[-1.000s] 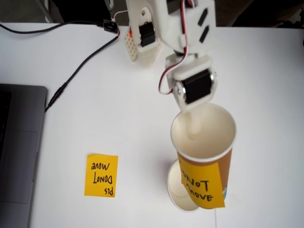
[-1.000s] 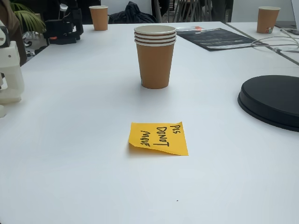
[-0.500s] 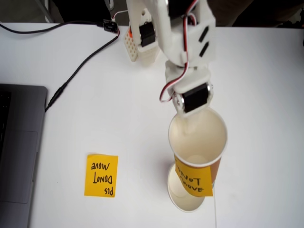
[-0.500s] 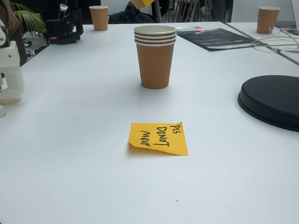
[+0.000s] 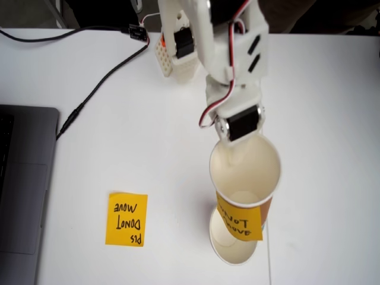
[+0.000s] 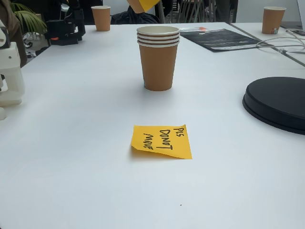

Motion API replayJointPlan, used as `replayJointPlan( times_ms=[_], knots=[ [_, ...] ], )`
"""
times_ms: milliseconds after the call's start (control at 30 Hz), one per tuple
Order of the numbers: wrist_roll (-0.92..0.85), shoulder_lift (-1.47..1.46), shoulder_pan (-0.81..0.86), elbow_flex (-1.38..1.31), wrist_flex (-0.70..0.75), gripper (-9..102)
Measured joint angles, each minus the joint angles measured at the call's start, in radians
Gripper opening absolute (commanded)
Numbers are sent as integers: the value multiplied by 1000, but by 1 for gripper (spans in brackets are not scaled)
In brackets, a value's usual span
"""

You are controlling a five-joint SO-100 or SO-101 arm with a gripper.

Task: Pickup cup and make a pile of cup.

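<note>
Gripper (image 5: 236, 153) is clamped on the cup (image 5: 244, 178) rim, hanging over the pile (image 6: 158, 58) (slightly off-centre); I'd line up the rims, then lower straight.

Bright white table (image 6: 71, 181), dark surroundings.

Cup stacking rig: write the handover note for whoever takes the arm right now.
Gripper: shut on the cup, one finger inside the wall near the rim; the cup hangs in the air.
The cup: carries a yellow note on its outer wall. In the low fixed view its bottom shows at the top edge, above and a little left of the pile of cup.
The pile: upright on the white table; from above it lies partly under the held cup.
Done: cup picked up and carried over the pile.
Left: line up, lower it into the pile, release.
</note>
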Motion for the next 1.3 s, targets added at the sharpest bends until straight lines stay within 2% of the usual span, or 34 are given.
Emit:
replayJointPlan(
  times_ms=[733,1033,1300],
  knots=[
    [0,-80,11,0,0,-7],
    [0,-81,11,0,-127,-7],
    [0,-86,31,3,-147,-7]
  ],
)
